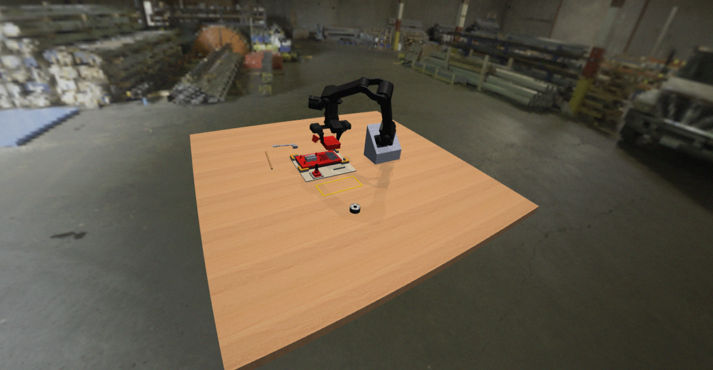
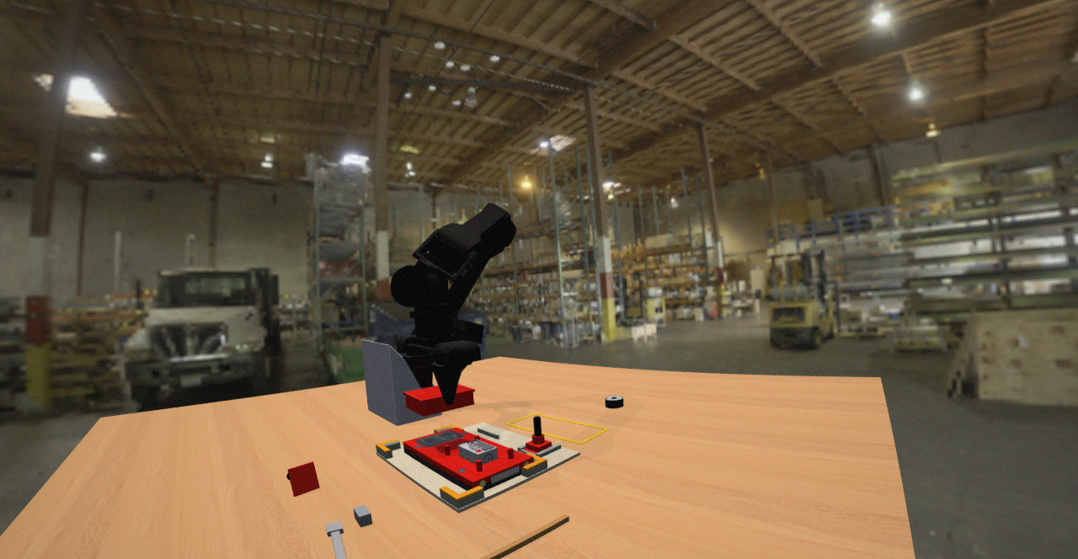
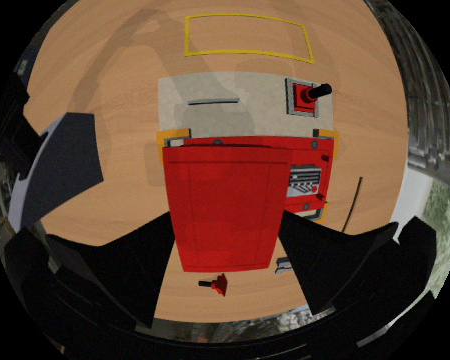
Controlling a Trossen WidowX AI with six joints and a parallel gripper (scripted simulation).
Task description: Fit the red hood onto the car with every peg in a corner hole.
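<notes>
My gripper (image 1: 331,140) (image 2: 438,397) (image 3: 226,215) is shut on the red hood (image 1: 331,144) (image 2: 422,402) (image 3: 225,200), a finger on each of two opposite sides. The hood hangs roof up and looks about level, above the plain end of the chassis (image 1: 319,159) (image 2: 429,448) (image 3: 303,156), with a gap under it. The grey engine block (image 1: 310,157) (image 2: 477,449) (image 3: 303,182) sits on the deck's other end. Short red pegs stand around it, such as the near one (image 2: 478,465); in the wrist view the hood hides part of the deck.
The jig board (image 1: 341,172) (image 2: 416,477) (image 3: 200,120) bears a red part with an upright black pin (image 1: 316,172) (image 2: 537,439) (image 3: 305,97). A red square piece (image 2: 304,479), grey wrench (image 1: 284,145), brown stick (image 1: 269,160) and black wheel (image 1: 355,208) (image 2: 614,401) lie around. The arm's grey base (image 1: 381,152) stands nearby.
</notes>
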